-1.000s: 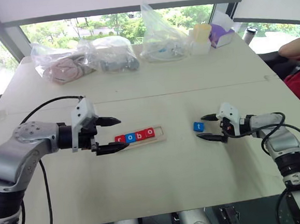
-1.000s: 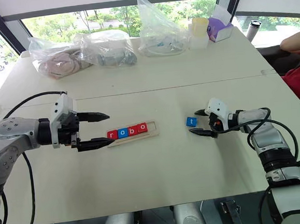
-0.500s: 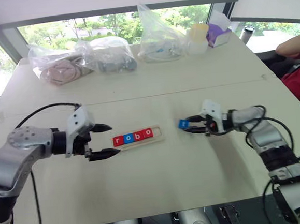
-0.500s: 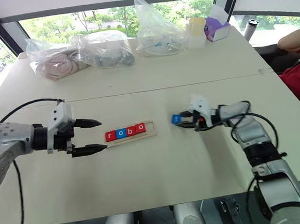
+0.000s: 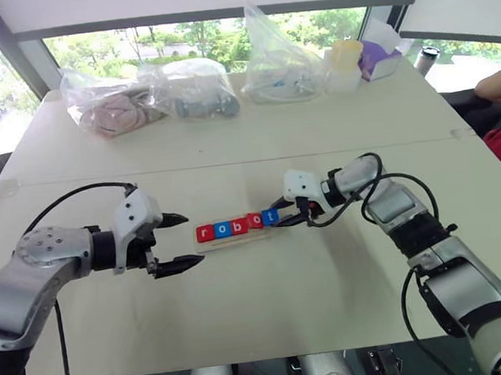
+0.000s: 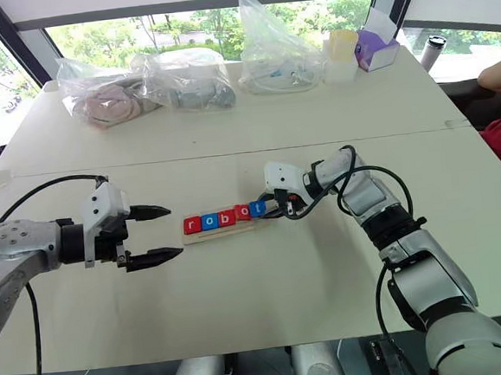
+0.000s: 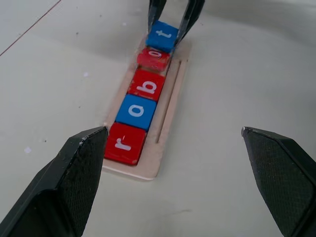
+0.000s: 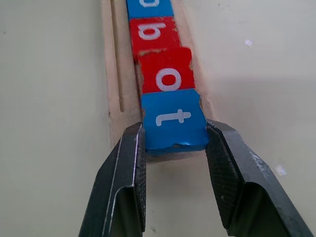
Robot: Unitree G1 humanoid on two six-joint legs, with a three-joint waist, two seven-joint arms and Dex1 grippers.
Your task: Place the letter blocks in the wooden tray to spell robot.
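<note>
Left eye view: a long, narrow pale wooden tray (image 5: 237, 237) is seen lying near the middle of a wide cream-coloured tabletop (image 5: 269, 308). Five small flat square letter blocks are lined up along it, reading r, o, b, o, t in white lowercase: a red r block (image 7: 125, 143), a blue o block (image 7: 136, 111), a red b block (image 7: 147, 85), a red o block (image 7: 154, 56) and a blue t block (image 8: 173, 119). The t block is pinched between the two black fingers of the right gripper (image 8: 176, 178) at the tray's right end. The left gripper (image 5: 177, 242) is held just beside the tray's left end, its fingers spread wide and holding nothing. Clear plastic bags (image 5: 148, 98) of goods are set along the table's far edge, below bright windows (image 5: 195, 37) with greenery outside.
</note>
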